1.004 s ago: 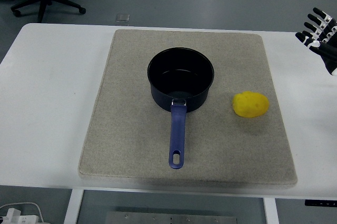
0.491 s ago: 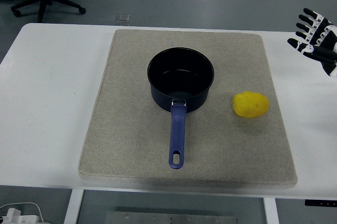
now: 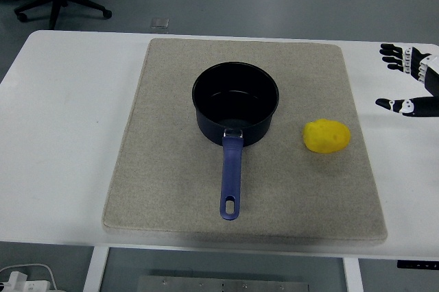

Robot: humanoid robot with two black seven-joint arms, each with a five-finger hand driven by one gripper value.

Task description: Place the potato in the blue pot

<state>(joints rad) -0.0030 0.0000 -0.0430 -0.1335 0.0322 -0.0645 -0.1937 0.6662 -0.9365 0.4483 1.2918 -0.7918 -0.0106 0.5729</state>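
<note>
Yellow and rounded, the potato is lying on the grey mat, just to the right of the blue pot and apart from it, with bare mat between them. Its long axis is running nearly left to right, only a little tilted. The pot is sitting near the middle of the mat, it is empty, and its handle is pointing toward the near edge of the white table. The right hand is entering at the right edge of the view, to the right of the potato and a little farther back, over the bare table beside the mat. Its fingers are spreading apart with the thumb held separate, and it is holding nothing. From this hand the potato is lying to the left and slightly nearer to the table's front edge. The left hand is not showing, so the right hand is clearly the nearer one, and I am judging that the reach must go leftward and forward.
</note>
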